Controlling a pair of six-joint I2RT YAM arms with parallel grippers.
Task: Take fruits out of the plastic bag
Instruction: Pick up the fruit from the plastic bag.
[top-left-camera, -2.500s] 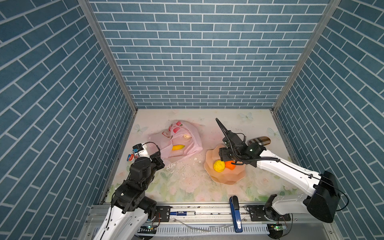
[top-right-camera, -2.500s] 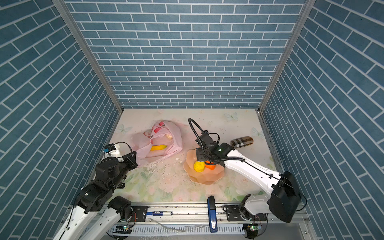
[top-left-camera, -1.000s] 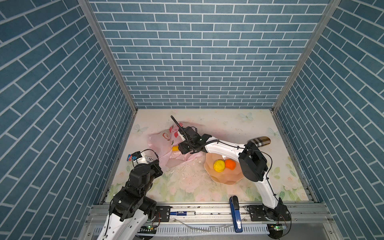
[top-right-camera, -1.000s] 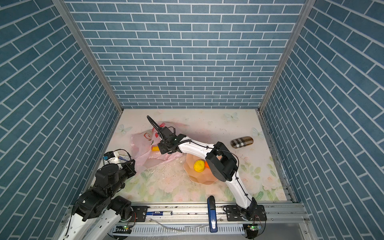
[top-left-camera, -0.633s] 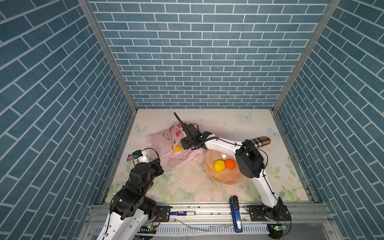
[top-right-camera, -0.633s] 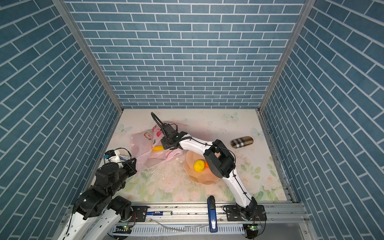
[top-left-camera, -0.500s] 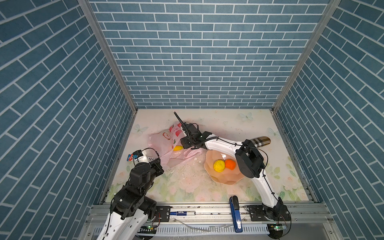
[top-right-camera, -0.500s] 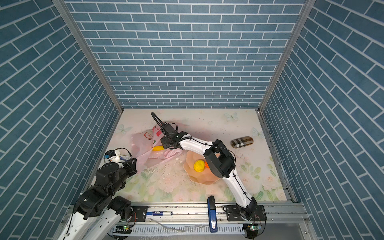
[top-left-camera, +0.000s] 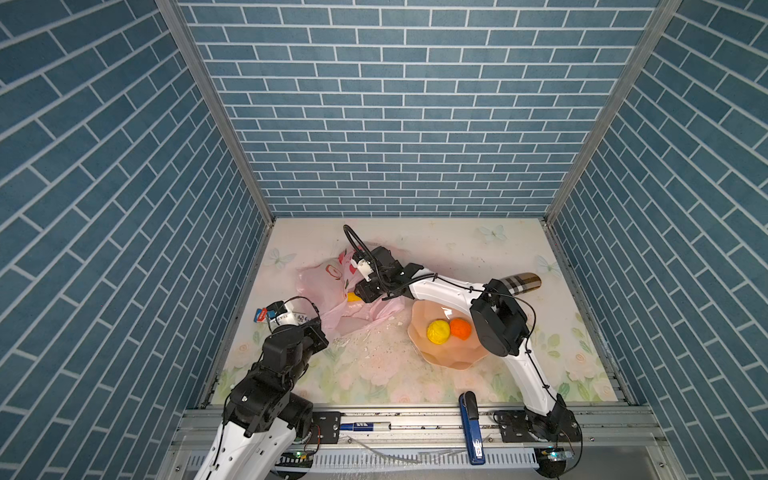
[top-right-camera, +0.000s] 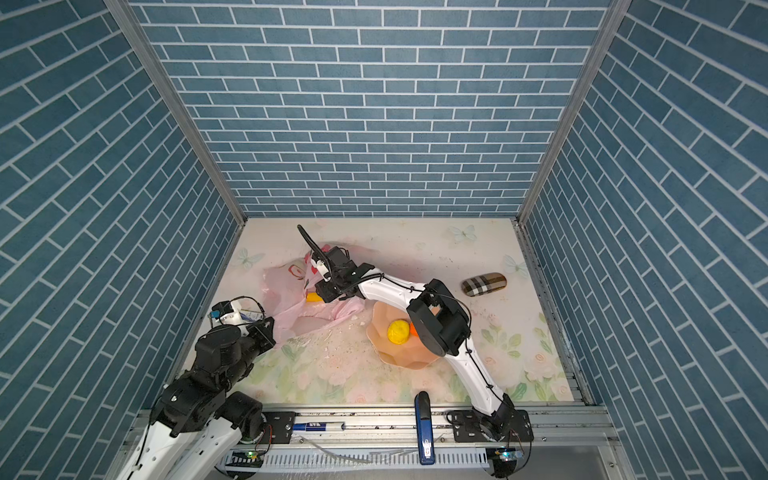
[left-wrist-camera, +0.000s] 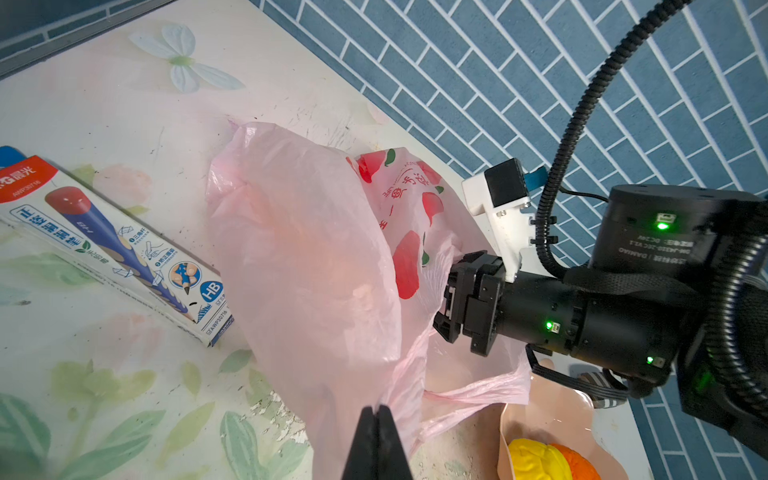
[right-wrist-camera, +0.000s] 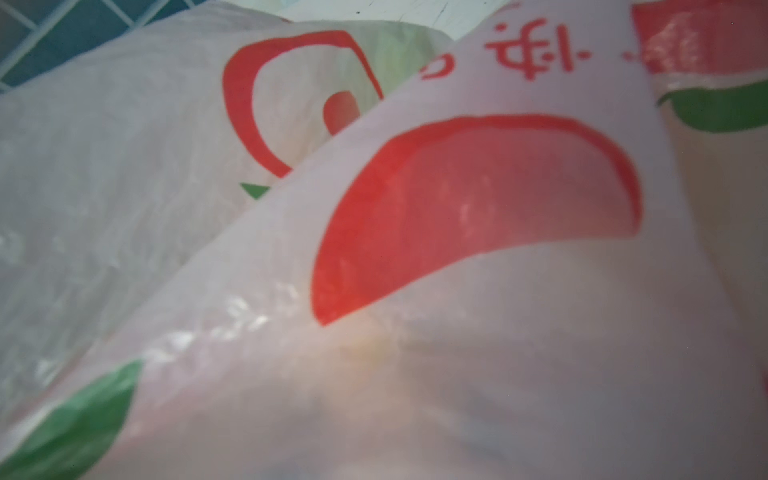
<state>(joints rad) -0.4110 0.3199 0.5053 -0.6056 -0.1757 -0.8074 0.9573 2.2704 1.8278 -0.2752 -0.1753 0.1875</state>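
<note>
The pale-pink plastic bag (top-left-camera: 322, 286) (top-right-camera: 286, 286) lies at the left of the table, printed with red fruit pictures. My left gripper (left-wrist-camera: 377, 419) is shut on the bag's near edge and holds it up. My right gripper (top-left-camera: 360, 296) reaches into the bag's mouth, and the film hides its fingers. The right wrist view shows only the bag's film (right-wrist-camera: 457, 291) pressed close. A yellow banana (top-left-camera: 353, 296) (top-right-camera: 311, 297) pokes out at the right gripper's tip. Whether it is gripped does not show. A yellow lemon (top-left-camera: 438, 331) and a small orange (top-left-camera: 460, 328) sit in the bowl.
The peach petal-edged bowl (top-left-camera: 419, 345) (top-right-camera: 374, 332) stands right of the bag, under my right arm's elbow. A pencil box (left-wrist-camera: 112, 245) lies left of the bag. A plaid case (top-left-camera: 521, 282) lies at the far right. A blue tool (top-left-camera: 471, 419) rests on the front rail.
My right arm swung from above the bowl over to the bag and pushed its gripper into the mouth. Over the last half second it barely shifted. The left gripper keeps its pinch.
</note>
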